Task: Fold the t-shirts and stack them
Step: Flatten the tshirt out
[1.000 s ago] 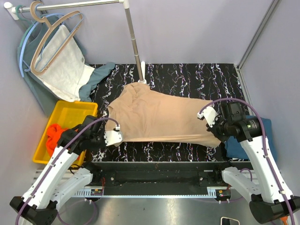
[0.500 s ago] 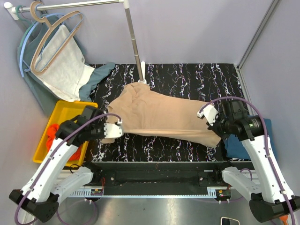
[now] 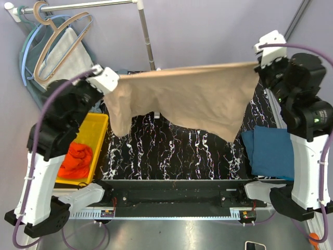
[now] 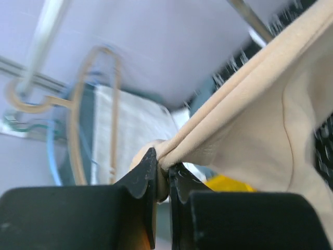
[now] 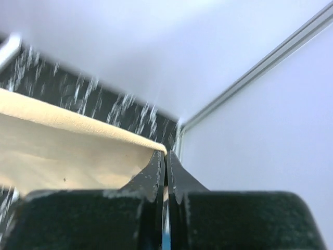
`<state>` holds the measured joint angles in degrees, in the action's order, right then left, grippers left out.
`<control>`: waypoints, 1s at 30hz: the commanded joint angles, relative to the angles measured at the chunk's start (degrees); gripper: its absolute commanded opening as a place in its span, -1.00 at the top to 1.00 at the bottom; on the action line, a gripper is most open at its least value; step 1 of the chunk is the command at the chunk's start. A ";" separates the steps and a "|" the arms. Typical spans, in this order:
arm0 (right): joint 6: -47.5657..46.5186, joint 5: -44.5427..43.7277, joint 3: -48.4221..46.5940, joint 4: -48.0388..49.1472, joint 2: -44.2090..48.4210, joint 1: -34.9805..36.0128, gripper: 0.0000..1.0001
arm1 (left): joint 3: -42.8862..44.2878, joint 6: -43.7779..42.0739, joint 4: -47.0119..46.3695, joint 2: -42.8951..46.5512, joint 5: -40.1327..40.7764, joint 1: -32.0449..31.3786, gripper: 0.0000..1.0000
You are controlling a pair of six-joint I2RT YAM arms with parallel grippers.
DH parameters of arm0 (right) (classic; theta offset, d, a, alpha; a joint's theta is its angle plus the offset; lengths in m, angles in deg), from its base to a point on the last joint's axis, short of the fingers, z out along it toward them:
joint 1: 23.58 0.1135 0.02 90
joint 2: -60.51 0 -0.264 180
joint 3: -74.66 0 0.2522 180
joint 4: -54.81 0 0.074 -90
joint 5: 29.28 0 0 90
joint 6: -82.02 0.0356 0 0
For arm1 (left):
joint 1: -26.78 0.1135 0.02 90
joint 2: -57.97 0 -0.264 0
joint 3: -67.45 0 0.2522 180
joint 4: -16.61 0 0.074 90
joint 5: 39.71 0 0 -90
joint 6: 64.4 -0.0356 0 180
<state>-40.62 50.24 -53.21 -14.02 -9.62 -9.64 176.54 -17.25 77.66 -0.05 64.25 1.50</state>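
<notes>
The beige t-shirt [image 3: 182,96] hangs stretched across the upper middle of the top view, soft, light and sagging, with the left gripper [image 3: 115,79] and right gripper [image 3: 256,63] each clamped tight on an upper corner, likely the best holds

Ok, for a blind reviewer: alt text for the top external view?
A beige t-shirt hangs stretched above the marbled table, left tool and right tool each gripping an upper corner. An orange-red t-shirt lies in the yellow bin, a teal-blue one at right.
</notes>
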 commanded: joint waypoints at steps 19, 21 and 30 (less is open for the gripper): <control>-5.23 -8.94 -27.14 -13.40 -0.19 -0.84 1.00 | 15.50 -3.64 -10.98 13.81 5.55 0.76 1.00; -6.38 -9.73 -26.70 -13.31 0.08 -0.84 1.00 | 16.20 -5.48 -12.21 13.46 8.00 0.76 1.00; -11.65 -15.79 -13.96 5.21 -2.55 -0.84 1.00 | 6.45 -17.70 -34.35 4.09 18.82 -0.48 1.00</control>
<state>-45.25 55.71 -72.03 -19.68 -8.98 -8.31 183.16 -27.98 61.44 8.54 62.85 -0.22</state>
